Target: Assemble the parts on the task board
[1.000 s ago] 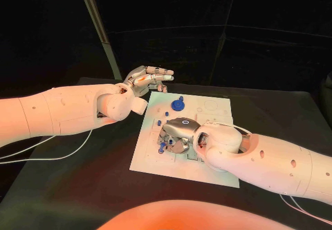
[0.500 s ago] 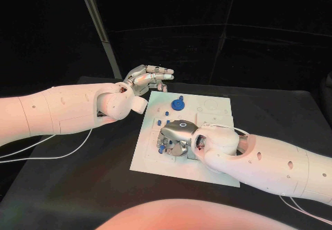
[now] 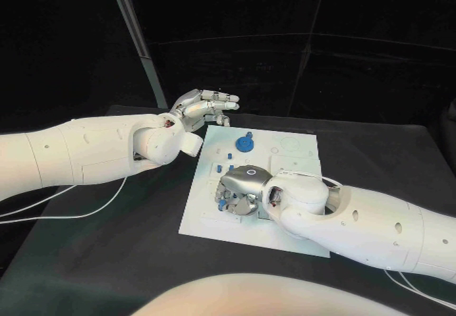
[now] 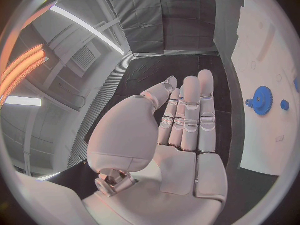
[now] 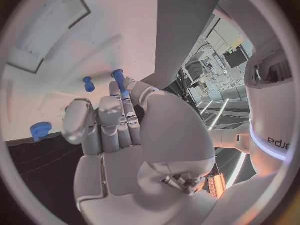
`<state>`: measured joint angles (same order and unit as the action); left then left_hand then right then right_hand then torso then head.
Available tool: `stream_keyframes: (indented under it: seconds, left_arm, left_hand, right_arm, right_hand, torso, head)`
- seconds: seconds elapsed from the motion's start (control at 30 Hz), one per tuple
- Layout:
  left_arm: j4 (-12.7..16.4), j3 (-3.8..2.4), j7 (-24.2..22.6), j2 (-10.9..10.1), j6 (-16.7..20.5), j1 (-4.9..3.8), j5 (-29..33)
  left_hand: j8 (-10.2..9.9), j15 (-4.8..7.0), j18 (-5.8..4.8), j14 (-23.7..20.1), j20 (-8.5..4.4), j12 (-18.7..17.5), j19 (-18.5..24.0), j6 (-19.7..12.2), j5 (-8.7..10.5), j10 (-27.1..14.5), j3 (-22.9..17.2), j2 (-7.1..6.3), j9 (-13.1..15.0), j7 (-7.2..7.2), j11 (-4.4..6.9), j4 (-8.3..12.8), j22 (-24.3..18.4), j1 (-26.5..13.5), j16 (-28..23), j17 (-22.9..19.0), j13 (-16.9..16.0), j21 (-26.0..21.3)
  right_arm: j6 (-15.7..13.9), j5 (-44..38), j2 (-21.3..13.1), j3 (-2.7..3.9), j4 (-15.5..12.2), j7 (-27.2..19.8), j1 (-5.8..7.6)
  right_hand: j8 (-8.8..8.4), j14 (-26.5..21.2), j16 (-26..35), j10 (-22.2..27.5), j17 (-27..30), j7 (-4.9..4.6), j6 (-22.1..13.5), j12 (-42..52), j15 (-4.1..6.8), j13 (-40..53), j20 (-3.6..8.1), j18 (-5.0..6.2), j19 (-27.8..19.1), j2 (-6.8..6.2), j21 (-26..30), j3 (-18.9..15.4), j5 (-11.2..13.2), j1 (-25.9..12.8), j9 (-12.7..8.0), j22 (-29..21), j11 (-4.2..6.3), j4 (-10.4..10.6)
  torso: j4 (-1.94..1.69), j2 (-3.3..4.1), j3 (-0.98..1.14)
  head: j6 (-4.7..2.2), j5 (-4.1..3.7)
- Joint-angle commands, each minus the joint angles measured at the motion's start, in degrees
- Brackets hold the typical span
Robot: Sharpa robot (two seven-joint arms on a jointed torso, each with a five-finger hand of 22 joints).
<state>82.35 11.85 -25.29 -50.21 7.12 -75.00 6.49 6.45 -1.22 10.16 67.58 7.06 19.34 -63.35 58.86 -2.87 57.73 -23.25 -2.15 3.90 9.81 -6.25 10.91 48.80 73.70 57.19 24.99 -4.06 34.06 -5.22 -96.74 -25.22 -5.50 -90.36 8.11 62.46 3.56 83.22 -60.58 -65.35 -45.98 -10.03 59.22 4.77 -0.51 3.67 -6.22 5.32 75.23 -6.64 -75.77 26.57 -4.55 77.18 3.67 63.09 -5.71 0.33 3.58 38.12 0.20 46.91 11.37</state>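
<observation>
Right hand (image 3: 245, 191) over the task board (image 3: 294, 148), fingers pinching a blue peg (image 5: 118, 78); seating appears in hand. Next: let go and move away. Left hand (image 3: 202, 105) idle, fingers straight, empty.

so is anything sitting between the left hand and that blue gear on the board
Nothing visible does. The left hand hovers past the far left corner of the task board, holding nothing, and the blue gear lies on bare board near that corner. Only dark table and open white plate lie between them, as the left wrist view confirms.
</observation>
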Motion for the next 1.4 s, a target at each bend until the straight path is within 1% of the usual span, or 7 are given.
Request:
stream_keyframes:
  seconds: [0.03, 0.2, 0.43, 0.63, 0.87, 1.03, 1.4]
  left_arm:
    - [0.08, -0.04, -0.06, -0.04, -0.68, -0.10, 0.15]
    - [0.10, -0.04, 0.04, -0.08, -0.75, -0.11, 0.15]
    - [0.11, -0.04, 0.20, -0.28, -0.84, -0.10, 0.15]
    - [0.14, -0.03, 0.13, -0.70, -0.72, -0.10, 0.15]
    - [0.12, -0.01, 0.07, -0.86, -0.61, -0.10, 0.15]
    - [0.19, 0.01, 0.01, -0.87, -0.49, -0.09, 0.15]
    - [0.47, 0.06, -0.14, -0.78, -0.59, -0.03, 0.15]
  left_hand:
    - [0.15, -0.15, 0.30, -0.33, 0.09, 0.34, 0.51, -0.42, -0.06, -0.40, 0.20, 0.07, -0.07, 0.05, 0.01, 0.01, -0.06, -0.56, -0.19, -0.06, 0.07, -0.31]
    - [0.15, -0.15, 0.30, -0.33, 0.09, 0.34, 0.51, -0.42, -0.06, -0.40, 0.20, 0.07, -0.07, 0.05, 0.01, 0.01, -0.06, -0.56, -0.19, -0.06, 0.07, -0.31]
    - [0.15, -0.15, 0.30, -0.33, 0.09, 0.34, 0.51, -0.42, -0.06, -0.40, 0.20, 0.07, -0.07, 0.05, 0.01, 0.01, -0.06, -0.56, -0.19, -0.06, 0.07, -0.31]
    - [0.15, -0.15, 0.30, -0.33, 0.09, 0.34, 0.51, -0.42, -0.06, -0.40, 0.20, 0.07, -0.07, 0.05, 0.01, 0.01, -0.06, -0.56, -0.19, -0.06, 0.07, -0.31]
    - [0.18, -0.17, 0.30, -0.35, 0.11, 0.42, 0.51, -0.41, -0.06, -0.48, 0.30, 0.09, -0.06, 0.04, 0.00, -0.07, -0.14, -0.65, -0.21, -0.15, 0.07, -0.40]
    - [0.18, -0.17, 0.30, -0.35, 0.11, 0.42, 0.51, -0.41, -0.06, -0.48, 0.30, 0.09, -0.06, 0.04, 0.00, -0.07, -0.14, -0.65, -0.21, -0.15, 0.07, -0.40]
    - [0.24, -0.19, 0.30, -0.36, 0.13, 0.51, 0.51, -0.34, -0.05, -0.50, 0.39, 0.10, -0.04, 0.02, 0.01, -0.16, -0.20, -0.75, -0.21, -0.22, 0.07, -0.46]
  right_arm:
    - [-0.81, -0.16, 0.07, -0.07, 0.18, 0.44, 0.00]
    - [-4.80, 0.03, -0.34, -0.07, -0.15, -0.14, 0.00]
    - [-13.43, 3.34, -4.23, -0.04, -3.25, -4.32, 0.00]
    - [-16.14, 8.22, -11.18, 0.07, -8.21, -5.50, 0.45]
    - [-13.38, 19.17, -21.23, 0.75, -12.98, -1.33, 2.49]
    - [-13.56, 24.50, -28.09, 0.86, -14.52, 5.04, 3.22]
    - [-12.95, 23.11, -34.38, 0.69, -16.68, 19.72, 2.85]
  right_hand:
    - [-0.16, -1.49, 3.29, 4.08, 4.41, -0.46, -4.75, -1.14, -0.82, -0.13, -0.78, 1.30, -3.14, -2.07, 3.04, -2.41, -0.18, -1.95, -0.16, -4.90, -0.95, 0.28]
    - [0.13, -4.14, 8.32, 10.07, 11.36, -0.07, -9.12, 0.38, -0.95, 0.23, -1.25, 2.75, -7.32, -2.48, 8.27, -9.29, -0.34, -2.37, 0.18, -12.26, -1.07, 0.73]
    - [0.89, -2.63, 6.66, 8.59, 10.38, -0.14, -6.64, 4.18, -0.75, 0.46, -1.02, 2.22, -4.92, -0.36, 7.06, -13.41, -3.02, -0.50, 0.52, -10.05, -0.81, 0.65]
    - [1.46, -1.54, 5.54, 6.04, 9.27, -0.02, -4.20, 6.09, -0.44, 0.39, -0.77, 1.78, -3.30, 0.44, 5.64, -14.40, -3.98, -0.09, 0.67, -7.85, -0.49, 0.69]
    - [2.56, 0.79, -0.08, -3.82, 1.98, 1.21, -0.61, 10.39, 1.00, 1.64, 0.25, 0.34, 1.09, 1.60, 0.88, -14.84, -4.18, -1.15, 0.92, -0.31, 1.58, 2.25]
    - [4.24, 1.91, -4.42, -11.86, -3.40, 3.45, 2.35, 15.34, 2.89, 5.46, 2.12, -0.45, 3.36, 0.40, -1.90, -18.45, -8.55, -5.90, 1.45, 3.75, 3.85, 5.96]
    - [7.21, 2.68, -13.15, -10.68, -15.21, 4.67, 1.69, 41.06, 3.95, 35.11, 3.38, -1.88, 6.49, 2.05, -6.52, -29.44, -8.51, -8.12, 4.04, 11.27, 5.02, 14.34]
  torso:
    - [0.03, 0.00, 0.00]
    - [0.02, 0.02, 0.04]
    - [0.10, -0.06, 0.03]
    - [0.22, -0.30, -0.08]
    - [0.41, -0.67, -0.20]
    - [0.80, -0.86, -0.37]
    - [1.98, -1.04, -0.22]
  head:
    - [-0.01, 0.03]
    - [-0.12, -0.09]
    - [-0.25, -0.25]
    - [-0.54, -0.75]
    - [-1.13, -3.19]
    - [-1.61, -5.19]
    - [-1.71, -6.72]
